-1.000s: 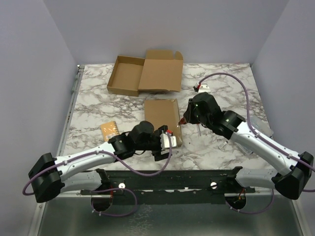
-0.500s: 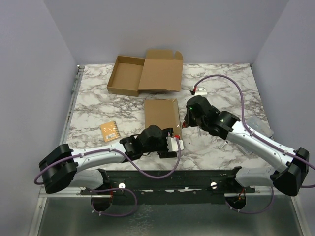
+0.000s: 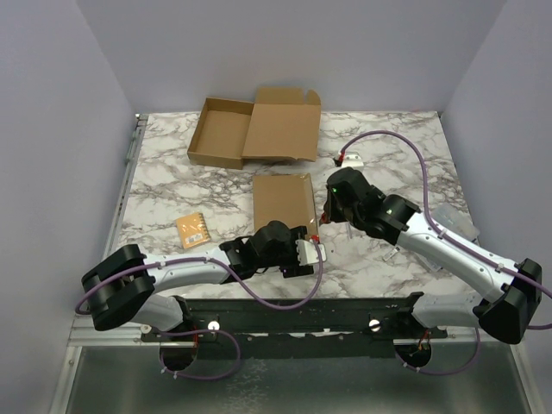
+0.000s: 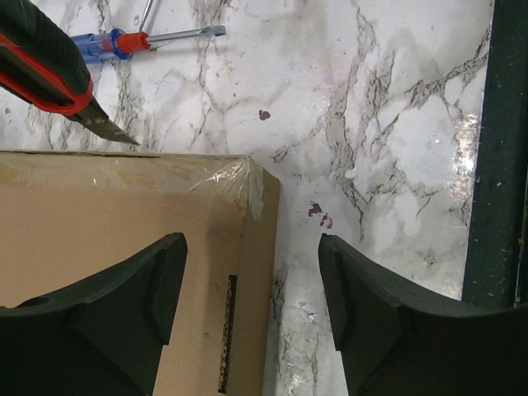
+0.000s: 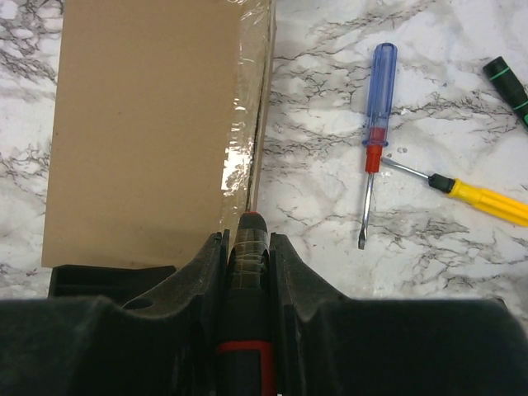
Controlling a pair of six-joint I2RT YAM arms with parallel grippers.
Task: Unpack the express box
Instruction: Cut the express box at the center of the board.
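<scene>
The closed, taped cardboard express box [image 3: 281, 200] lies in the middle of the table; it also shows in the left wrist view [image 4: 115, 239] and the right wrist view [image 5: 140, 124]. My right gripper [image 3: 324, 212] [image 5: 247, 241] is shut on a black and red utility knife [image 5: 249, 227], whose blade tip [image 4: 115, 132] sits at the box's taped right edge. My left gripper [image 3: 305, 253] [image 4: 252, 285] is open, its jaws straddling the box's near right corner, one over the lid and one over the marble.
An open empty cardboard box [image 3: 254, 129] stands at the back. A small orange packet [image 3: 193, 228] lies left of the express box. A blue-handled screwdriver [image 5: 378, 99] and a yellow-handled one [image 5: 487, 202] lie right of it. A small white object [image 3: 352, 155] lies in front of my right arm.
My left gripper has moved down and slightly right at the box's near right corner. My right gripper with the knife shifted slightly toward the box's right edge, then held still.
</scene>
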